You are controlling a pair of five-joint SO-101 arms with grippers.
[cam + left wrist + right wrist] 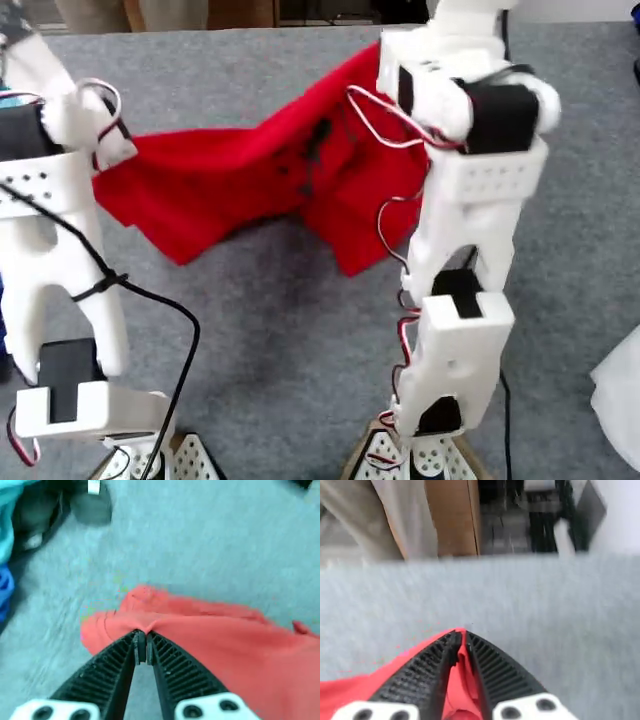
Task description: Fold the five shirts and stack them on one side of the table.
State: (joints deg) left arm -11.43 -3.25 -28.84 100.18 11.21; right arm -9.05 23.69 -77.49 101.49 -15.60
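- High view: red shirt point(250, 175) held up above the grey counter point(290, 340), stretched crosswise between the two arms, one end at each arm. Dark patch near the shirt's middle.
- Left arm point(50, 200) stands over the shirt's left end. Right arm point(470, 200) stands over its right end, and that end reaches up toward the counter's far edge.
- White item point(622, 400), maybe cloth, can't tell. It sits well apart from the red shirt, out past the right arm.
- Sliver of teal point(10, 97) beyond the shirt's left end, behind the left arm.
- Left wrist view: left hand point(142, 636) closed, black ribbed fingers point(115, 670) pressed together at the tips, pinching a fold at the red shirt's edge.
- Shirt point(225, 645) bunches at the pinch and trails away from the hand over the counter point(200, 540).
- Teal cloth point(10, 505) and blue cloth point(4, 587) well apart from the red shirt, beyond its gripped end. A dark blurred object point(90, 502) is near them, can't identify it.
- Right wrist view: right hand point(461, 636) closed, tips touching, red fabric clamped between the fingers point(415, 680).
- Shirt point(350, 692) shows beside and under this hand, and more red is visible in the gap between the fingers.
- Bare grey counter point(545, 605) runs from the shirt to the far edge. A wooden panel point(447, 515) stands past that edge, well apart from the shirt.
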